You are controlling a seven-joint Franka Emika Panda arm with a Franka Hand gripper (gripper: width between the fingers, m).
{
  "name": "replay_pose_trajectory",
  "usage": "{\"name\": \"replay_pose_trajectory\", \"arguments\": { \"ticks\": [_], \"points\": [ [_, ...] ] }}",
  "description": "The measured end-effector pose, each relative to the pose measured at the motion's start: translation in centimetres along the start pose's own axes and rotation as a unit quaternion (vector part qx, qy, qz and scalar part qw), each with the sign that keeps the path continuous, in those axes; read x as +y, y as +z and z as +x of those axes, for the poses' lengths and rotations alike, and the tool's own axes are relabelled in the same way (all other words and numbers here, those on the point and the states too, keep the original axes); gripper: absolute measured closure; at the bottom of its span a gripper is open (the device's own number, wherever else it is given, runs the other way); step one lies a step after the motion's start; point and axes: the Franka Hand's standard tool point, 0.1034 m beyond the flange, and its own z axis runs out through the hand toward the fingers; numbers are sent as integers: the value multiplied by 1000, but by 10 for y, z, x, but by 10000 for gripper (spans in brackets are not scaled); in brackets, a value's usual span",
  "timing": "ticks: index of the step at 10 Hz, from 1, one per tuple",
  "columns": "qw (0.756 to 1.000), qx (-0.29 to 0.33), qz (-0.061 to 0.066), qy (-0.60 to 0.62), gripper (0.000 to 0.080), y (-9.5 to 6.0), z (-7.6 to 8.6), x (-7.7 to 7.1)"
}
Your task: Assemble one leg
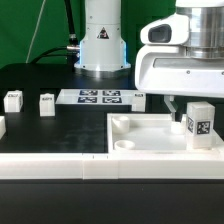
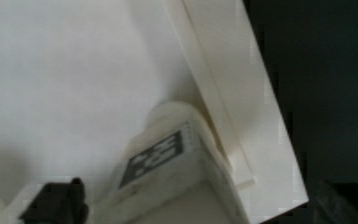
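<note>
A leg (image 1: 198, 124), a small white post with a marker tag, stands upright in the white square tabletop (image 1: 150, 150), at its corner on the exterior view's right. My gripper (image 1: 190, 108) hangs right over it. In the wrist view the leg (image 2: 158, 155) stands against the tabletop's rim (image 2: 238, 100). The gripper (image 2: 199, 205) has its two dark fingers (image 2: 55, 203) wide apart on either side of the leg, with gaps showing. The gripper looks open around the leg.
The marker board (image 1: 98, 97) lies behind the tabletop. Other loose legs stand on the black table (image 1: 14, 99), (image 1: 47, 103), (image 1: 138, 96), one more at the left edge (image 1: 2, 127). The robot base (image 1: 102, 40) stands at the back.
</note>
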Motion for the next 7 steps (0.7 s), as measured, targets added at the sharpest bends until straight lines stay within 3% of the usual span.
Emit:
{"name": "replay_pose_trajectory", "arguments": {
  "ticks": [3,5,6,7],
  "points": [
    [996,12,3,-87,151,-4,5,1],
    [996,11,3,-86,413,-3,5,1],
    [996,12,2,-85,505,-3,6,3],
    [997,12,2,-82,505,-3,6,4]
  ]
}}
